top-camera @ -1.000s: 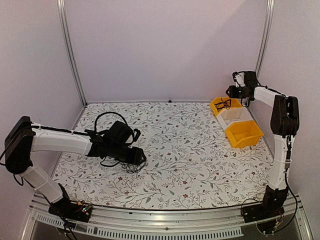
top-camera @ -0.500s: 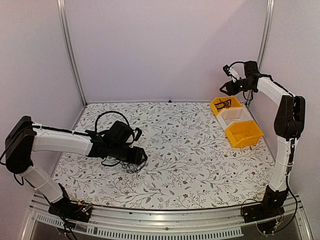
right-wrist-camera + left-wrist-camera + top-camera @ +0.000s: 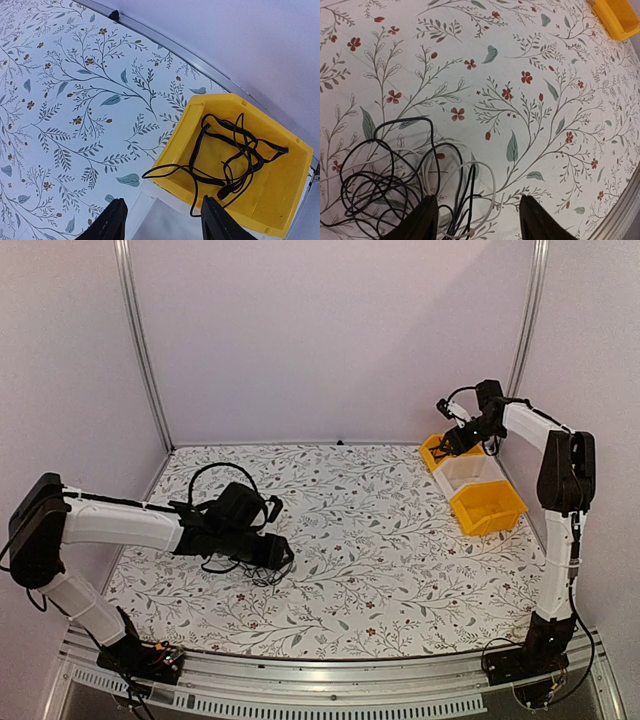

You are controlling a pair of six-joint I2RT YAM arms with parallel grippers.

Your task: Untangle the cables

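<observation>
- Aluminium rail ran along the near edge of the table, with both arm bases bolted to it.
- Floral table top filled the space between the rail and the back wall.
- Left arm reached low across the left part of the table; the left gripper sat just above the surface.
- In the left wrist view, the left gripper had its fingers spread wide and pinched nothing.
- Loose cables lay in a flat heap of loops on the table top, mostly dark strands with a few pale ones. Some strands ran between the two fingers; most lay off to one side.
- At the right, three bins stood in a row, touching: near yellow bin, white bin, far yellow bin.
- Right arm stood tall, bent over the far end of the row; the right gripper hung above the far yellow bin.
- In the right wrist view, the right gripper was spread apart and held nothing.
- One black cable lay coiled inside the far yellow bin; a loop of it hung out over the rim.
</observation>
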